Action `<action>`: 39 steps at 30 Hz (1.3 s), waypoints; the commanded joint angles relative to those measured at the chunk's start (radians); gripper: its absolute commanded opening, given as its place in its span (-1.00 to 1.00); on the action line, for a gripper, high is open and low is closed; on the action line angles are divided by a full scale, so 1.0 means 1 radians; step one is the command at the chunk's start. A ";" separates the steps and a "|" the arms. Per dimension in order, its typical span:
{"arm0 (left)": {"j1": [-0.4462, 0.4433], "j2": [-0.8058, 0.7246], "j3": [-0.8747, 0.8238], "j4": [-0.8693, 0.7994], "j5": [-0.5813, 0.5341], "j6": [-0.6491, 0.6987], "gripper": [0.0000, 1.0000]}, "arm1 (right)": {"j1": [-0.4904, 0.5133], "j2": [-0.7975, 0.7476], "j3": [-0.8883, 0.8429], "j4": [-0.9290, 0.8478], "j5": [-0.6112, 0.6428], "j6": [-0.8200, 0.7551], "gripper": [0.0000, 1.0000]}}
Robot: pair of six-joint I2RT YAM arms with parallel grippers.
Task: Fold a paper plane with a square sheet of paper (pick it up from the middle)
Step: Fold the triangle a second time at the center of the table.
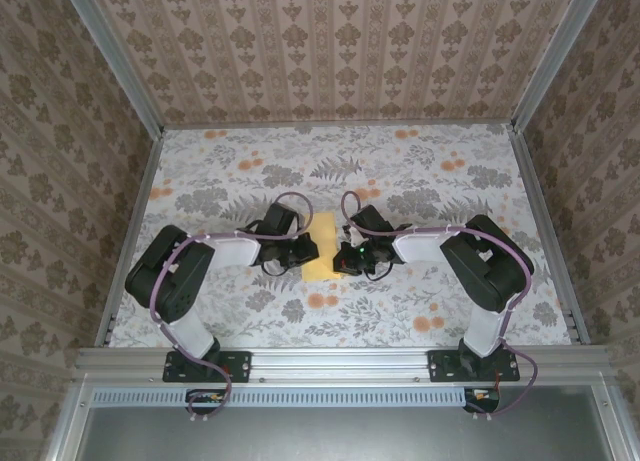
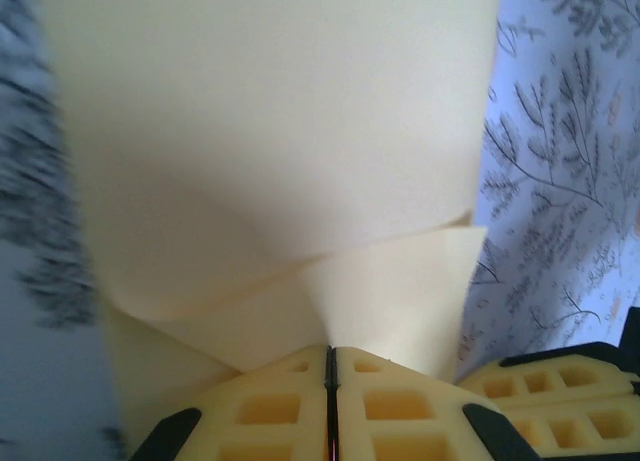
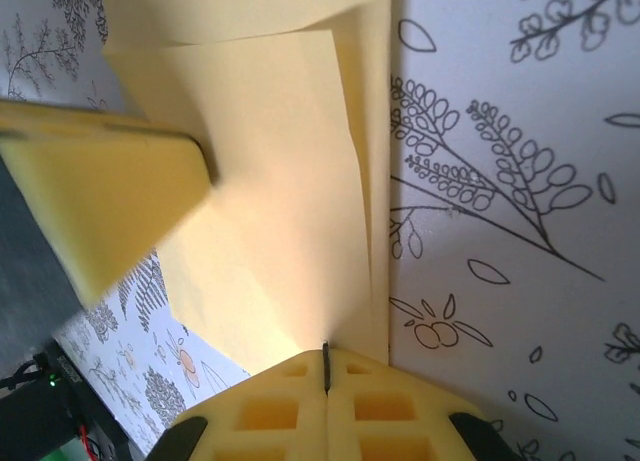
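Note:
The square sheet of paper (image 1: 324, 243) is plain yellow and lies partly folded into a narrow strip at mid-table between both arms. In the left wrist view the sheet (image 2: 270, 131) has a raised flap whose creases run into the seam of my left gripper (image 2: 330, 347), which is shut on it. My left gripper (image 1: 311, 252) is at the sheet's left edge. My right gripper (image 3: 325, 347) is shut, its tips against the sheet (image 3: 270, 181) beside a folded edge, and it sits at the sheet's right edge (image 1: 346, 257). A paper plane is out of view.
The table (image 1: 420, 181) has a grey leaf print with small orange flowers. Patterned walls and metal rails (image 1: 545, 221) enclose it. The left finger (image 3: 100, 201) shows blurred in the right wrist view, and the right fingers (image 2: 560, 391) show in the left wrist view.

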 commanded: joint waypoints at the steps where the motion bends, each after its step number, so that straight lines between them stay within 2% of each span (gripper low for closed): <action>1: 0.078 0.032 0.005 -0.107 -0.031 0.130 -0.80 | -0.005 0.023 -0.055 -0.168 0.087 -0.027 -1.00; 6: 0.176 0.024 0.004 -0.114 -0.012 0.181 -0.79 | -0.003 0.019 -0.068 -0.163 0.080 -0.024 -1.00; 9: 0.200 -0.025 0.021 -0.120 -0.008 0.196 -0.79 | -0.003 0.010 -0.071 -0.158 0.079 -0.020 -1.00; 13: 0.177 -0.106 0.036 -0.102 0.011 0.196 -0.80 | 0.000 0.007 -0.068 -0.147 0.072 -0.009 -1.00; 15: 0.144 -0.136 0.032 -0.082 0.015 0.174 -0.83 | 0.001 0.007 -0.067 -0.147 0.071 -0.006 -1.00; 17: 0.072 -0.144 0.027 -0.058 0.012 0.144 -0.84 | 0.003 0.010 -0.067 -0.142 0.068 -0.004 -1.00; 21: -0.013 -0.091 0.026 -0.014 -0.006 0.104 -0.89 | 0.004 0.015 -0.062 -0.135 0.065 0.002 -1.00; 24: -0.038 -0.034 0.030 0.003 -0.006 0.089 -0.93 | 0.004 0.017 -0.060 -0.131 0.062 0.003 -1.00; 32: -0.029 0.022 0.036 -0.019 -0.046 0.090 -0.95 | 0.004 0.019 -0.069 -0.133 0.063 0.005 -1.00; 39: 0.060 0.018 0.011 -0.068 -0.075 0.145 -0.96 | 0.004 0.020 -0.093 -0.142 0.068 0.003 -1.00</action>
